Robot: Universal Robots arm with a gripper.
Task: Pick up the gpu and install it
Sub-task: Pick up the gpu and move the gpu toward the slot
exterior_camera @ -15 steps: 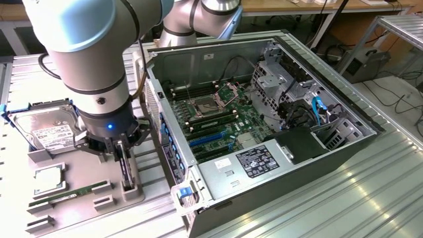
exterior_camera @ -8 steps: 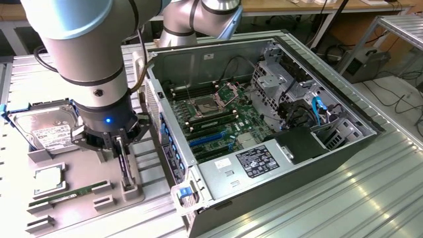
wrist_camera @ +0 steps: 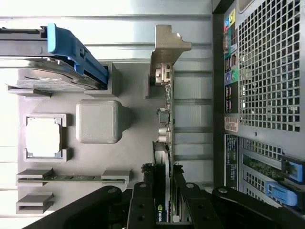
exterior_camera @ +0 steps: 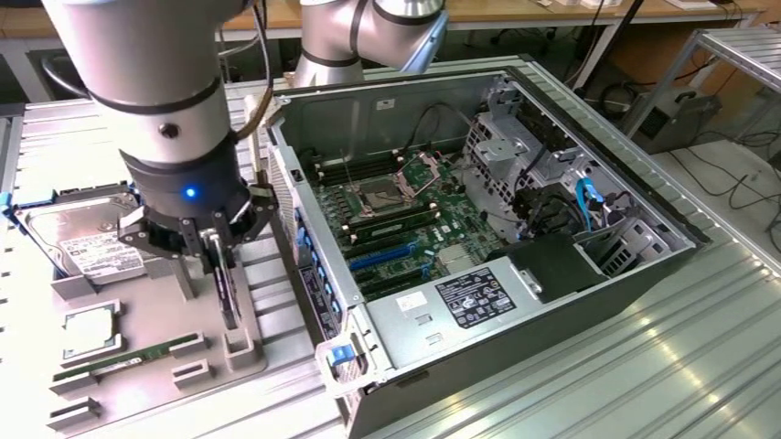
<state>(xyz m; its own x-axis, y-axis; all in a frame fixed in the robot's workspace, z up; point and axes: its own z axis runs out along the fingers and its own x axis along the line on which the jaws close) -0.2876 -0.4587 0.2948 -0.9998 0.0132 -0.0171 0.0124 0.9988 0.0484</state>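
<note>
The gpu is a thin black card held on edge in the air above the grey fixture tray, at the exterior view's left. My gripper sits over its upper edge, one finger against each face. In the wrist view the gpu shows edge-on, with its silver bracket at the far end. My gripper is shut on the near end, and the card's lower edge is lifted clear of the tray's holder.
The open computer case lies right beside the tray, its motherboard showing blue expansion slots. The tray also holds a silver hard drive in a blue carrier, a processor chip and a green memory stick.
</note>
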